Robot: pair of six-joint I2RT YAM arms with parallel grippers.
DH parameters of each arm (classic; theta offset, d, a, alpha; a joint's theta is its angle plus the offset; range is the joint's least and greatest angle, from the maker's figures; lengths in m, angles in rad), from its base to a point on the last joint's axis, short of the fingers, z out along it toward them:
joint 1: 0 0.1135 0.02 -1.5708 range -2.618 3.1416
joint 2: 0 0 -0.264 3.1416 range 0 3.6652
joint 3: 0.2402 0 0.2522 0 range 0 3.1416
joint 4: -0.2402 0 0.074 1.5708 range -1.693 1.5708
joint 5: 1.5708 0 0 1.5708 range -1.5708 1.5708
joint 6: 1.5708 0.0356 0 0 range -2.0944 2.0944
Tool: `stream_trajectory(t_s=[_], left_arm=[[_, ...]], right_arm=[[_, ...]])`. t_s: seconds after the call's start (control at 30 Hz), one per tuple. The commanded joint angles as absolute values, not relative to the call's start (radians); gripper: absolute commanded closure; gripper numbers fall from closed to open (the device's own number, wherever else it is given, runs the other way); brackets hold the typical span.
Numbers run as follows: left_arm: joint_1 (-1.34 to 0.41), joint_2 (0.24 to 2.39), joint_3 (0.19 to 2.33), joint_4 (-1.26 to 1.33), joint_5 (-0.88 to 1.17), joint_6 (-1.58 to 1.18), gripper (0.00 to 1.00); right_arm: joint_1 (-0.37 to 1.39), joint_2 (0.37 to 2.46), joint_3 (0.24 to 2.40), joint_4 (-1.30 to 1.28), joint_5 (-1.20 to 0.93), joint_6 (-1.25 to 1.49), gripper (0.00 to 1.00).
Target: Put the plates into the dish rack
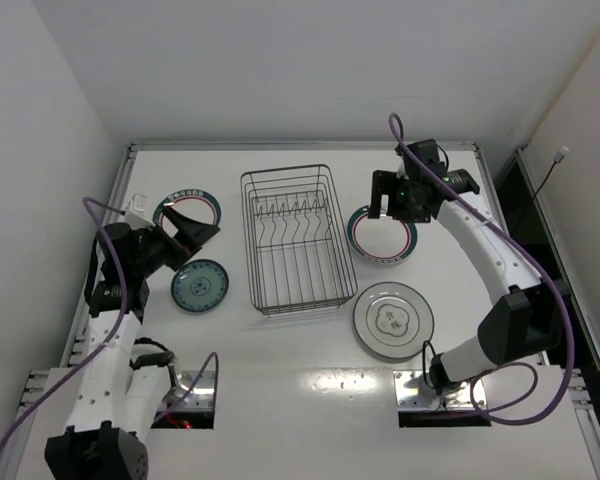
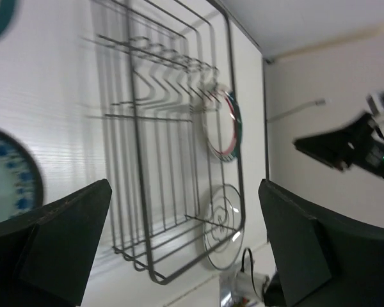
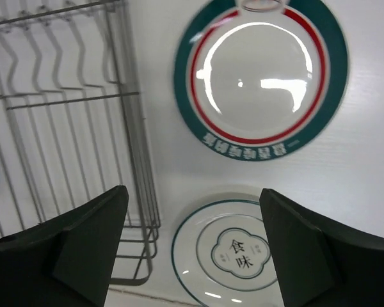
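Note:
The dark wire dish rack (image 1: 290, 240) stands mid-table with nothing in it. A white plate with a teal rim (image 1: 187, 205) lies to its left, partly under my left gripper (image 1: 200, 232), which is open and empty. A small teal patterned plate (image 1: 200, 285) lies just in front of that one. The teal-and-red-rimmed plate (image 1: 382, 238) lies right of the rack, with my open, empty right gripper (image 1: 398, 205) hovering over its far edge. A larger grey-white plate (image 1: 393, 320) lies nearer me. The right wrist view shows the red-lined plate (image 3: 259, 77), the grey-white plate (image 3: 237, 249) and the rack (image 3: 64, 128).
The left wrist view looks sideways across the rack (image 2: 173, 147) to the red-lined plate (image 2: 223, 125) and the grey-white plate (image 2: 224, 224), with the patterned plate (image 2: 6, 182) at its left edge. White walls close in the table's back and sides.

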State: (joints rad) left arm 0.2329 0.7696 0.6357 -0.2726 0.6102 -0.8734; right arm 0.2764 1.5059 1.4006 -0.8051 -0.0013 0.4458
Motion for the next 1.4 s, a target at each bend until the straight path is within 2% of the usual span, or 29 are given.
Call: stream_trajectory(t_s=[0.0, 0.03, 0.07, 0.1, 0.13, 0.27, 0.4, 0.63, 0.7, 0.73, 0.8, 0.93, 1.03, 1.23, 1.27, 1.3, 1.37], left_arm=[[0.089, 0.775, 0.666, -0.110, 0.589, -0.931, 0.00], [0.054, 0.788, 0.676, -0.110, 0.562, -0.931, 0.00], [-0.019, 0.788, 0.687, -0.110, 0.528, -0.943, 0.00], [-0.056, 0.798, 0.687, -0.110, 0.490, -0.954, 0.00], [-0.095, 0.813, 0.687, -0.098, 0.432, -0.963, 0.00], [-0.271, 0.891, 0.750, -0.095, 0.301, -0.976, 0.00], [-0.402, 0.971, 0.824, -0.155, 0.203, -0.934, 0.00], [-0.452, 1.080, 0.865, -0.215, 0.156, -0.890, 0.00], [-0.453, 1.080, 0.853, -0.201, 0.144, -0.890, 0.00], [-0.453, 1.089, 0.842, -0.201, 0.144, -0.890, 0.00], [-0.453, 1.089, 0.842, -0.201, 0.144, -0.890, 0.00], [-0.453, 1.089, 0.842, -0.201, 0.153, -0.890, 0.00], [-0.453, 1.089, 0.842, -0.201, 0.153, -0.881, 0.00], [-0.434, 1.089, 0.833, -0.230, 0.153, -0.893, 0.00], [-0.425, 1.089, 0.833, -0.268, 0.153, -0.922, 0.00], [-0.425, 1.089, 0.833, -0.294, 0.123, -0.946, 0.00], [-0.425, 1.060, 0.842, -0.400, 0.074, -1.053, 0.00]], right_arm=[[0.224, 1.467, 1.368, -0.799, 0.090, 0.456, 0.18], [0.197, 1.466, 1.356, -0.811, 0.091, 0.456, 0.18], [0.180, 1.466, 1.356, -0.822, 0.081, 0.456, 0.06], [0.157, 1.466, 1.315, -0.822, 0.065, 0.468, 0.00], [0.123, 1.447, 1.281, -0.786, 0.049, 0.468, 0.00], [-0.202, 1.434, 1.135, -0.699, -0.229, 0.486, 0.02], [-0.271, 1.496, 1.085, -0.637, -0.316, 0.506, 0.02], [-0.351, 1.653, 1.002, -0.511, -0.492, 0.525, 0.05], [-0.351, 1.737, 1.002, -0.465, -0.573, 0.534, 0.12], [-0.341, 1.765, 1.002, -0.456, -0.592, 0.543, 0.22], [-0.331, 1.801, 1.002, -0.410, -0.629, 0.577, 0.23], [-0.313, 1.853, 0.999, -0.360, -0.629, 0.611, 0.39], [-0.285, 1.907, 1.060, -0.360, -0.617, 0.611, 0.44], [-0.246, 1.994, 1.135, -0.371, -0.606, 0.629, 0.76], [-0.245, 2.003, 1.135, -0.371, -0.606, 0.629, 0.90], [-0.245, 2.003, 1.144, -0.371, -0.606, 0.629, 0.98], [-0.245, 1.962, 1.144, -0.411, -0.574, 0.629, 1.00]])
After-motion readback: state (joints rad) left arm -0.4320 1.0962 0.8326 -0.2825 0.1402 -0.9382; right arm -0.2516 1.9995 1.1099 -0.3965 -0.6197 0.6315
